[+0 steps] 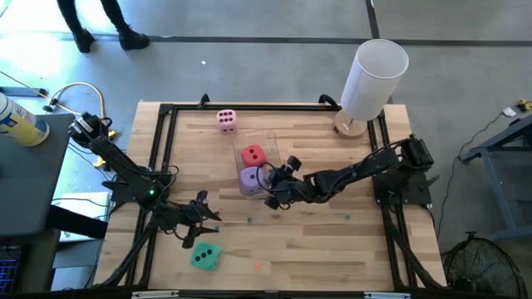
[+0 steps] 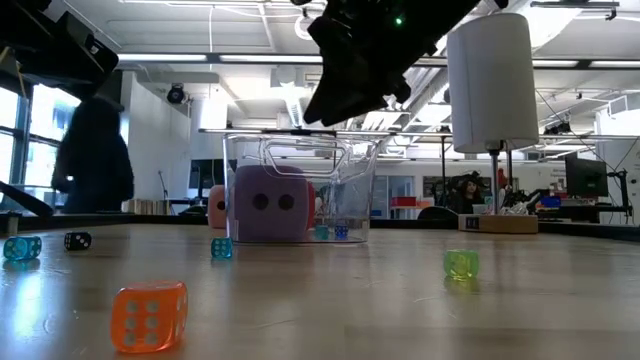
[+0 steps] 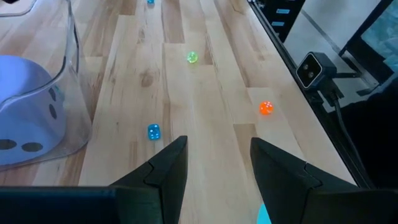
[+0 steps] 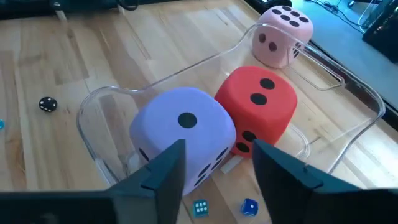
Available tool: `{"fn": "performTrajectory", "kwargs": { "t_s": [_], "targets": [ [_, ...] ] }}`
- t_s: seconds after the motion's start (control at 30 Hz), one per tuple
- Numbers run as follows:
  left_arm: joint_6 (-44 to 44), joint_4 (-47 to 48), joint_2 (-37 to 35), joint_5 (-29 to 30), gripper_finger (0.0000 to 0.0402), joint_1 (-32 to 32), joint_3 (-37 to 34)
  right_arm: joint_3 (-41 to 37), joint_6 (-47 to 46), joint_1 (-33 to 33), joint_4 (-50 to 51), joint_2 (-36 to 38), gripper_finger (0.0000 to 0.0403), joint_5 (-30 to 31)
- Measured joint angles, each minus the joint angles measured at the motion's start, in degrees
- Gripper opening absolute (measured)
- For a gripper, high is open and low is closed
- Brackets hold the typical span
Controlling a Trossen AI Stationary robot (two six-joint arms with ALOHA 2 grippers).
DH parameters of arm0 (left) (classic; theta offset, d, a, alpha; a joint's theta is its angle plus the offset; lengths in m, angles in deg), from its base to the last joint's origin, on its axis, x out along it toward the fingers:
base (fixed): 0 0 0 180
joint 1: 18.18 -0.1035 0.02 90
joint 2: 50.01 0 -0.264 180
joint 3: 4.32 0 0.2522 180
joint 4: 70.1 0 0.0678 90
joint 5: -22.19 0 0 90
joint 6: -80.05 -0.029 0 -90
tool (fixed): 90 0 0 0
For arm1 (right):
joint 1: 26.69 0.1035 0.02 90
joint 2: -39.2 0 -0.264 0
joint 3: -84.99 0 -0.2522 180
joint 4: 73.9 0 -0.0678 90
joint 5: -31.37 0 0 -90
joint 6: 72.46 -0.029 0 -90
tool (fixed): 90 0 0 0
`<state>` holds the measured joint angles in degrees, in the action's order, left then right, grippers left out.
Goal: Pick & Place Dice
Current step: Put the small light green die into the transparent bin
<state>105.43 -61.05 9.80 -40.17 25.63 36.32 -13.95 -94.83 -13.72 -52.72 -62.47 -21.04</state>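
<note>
At the far left of the high view a spray can (image 1: 18,121) lies on a dark side stand, off the wooden worktop (image 1: 332,241). The left gripper (image 1: 202,218) hangs well above the lower left of the worktop, its fingers (image 3: 168,171) parted with nothing between them. Just below it in the frame sits the teal-green die (image 1: 204,256), apart from the fingers and outside any container. Higher up, near the top edge of the worktop, the pink die (image 1: 226,120) rests alone, just beyond the far end of the clear plastic bin (image 1: 268,139).

The bin stands near the worktop's middle and holds two dice side by side and touching: the red die (image 1: 253,155) toward the top of the frame, the purple die (image 1: 251,178) below it. In the right wrist view two tiny blue dice (image 4: 249,207) also show at the bin's near end, close to the purple die; whether they lie inside the wall is unclear.

The right gripper (image 1: 281,184) hovers just right of the purple die at the bin's near end, fingers (image 4: 163,167) spread and empty, above the die without touching it.

At the upper right a white cylinder (image 1: 374,79) stands on a round wooden base. Small translucent dice, orange (image 2: 148,313) and green (image 2: 460,264) among them, are scattered over the worktop in the low view.
</note>
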Motion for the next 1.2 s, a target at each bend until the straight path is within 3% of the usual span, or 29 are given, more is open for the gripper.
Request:
{"fn": "performTrajectory", "kwargs": {
  "t_s": [0.23, 0.4, 0.87, 1.2],
  "targets": [
    [0.2, 0.0, 0.0, 0.0, 0.0168, 0.0, 0.0, 0.0, 1.9, 0.6, -0.4, 0.0, 0.0266, -0.6],
    [0.2, 0.0, 0.0, 0.0, 0.0168, 0.0, 0.0, 0.0, 2.7, 0.7, -0.8, 0.0, 0.0301, -0.6],
    [0.1, -0.4, 0.0, 0.2, 0.0168, -0.5, 0.0, 0.1, 12.9, 4.7, -13.7, 3.9, 0.0294, -0.5],
    [0.1, -0.5, 0.0, 0.2, 0.0168, -0.4, 0.0, 0.0, 24.0, 15.4, -14.6, 3.8, 0.0293, -5.1]
  ]
}}
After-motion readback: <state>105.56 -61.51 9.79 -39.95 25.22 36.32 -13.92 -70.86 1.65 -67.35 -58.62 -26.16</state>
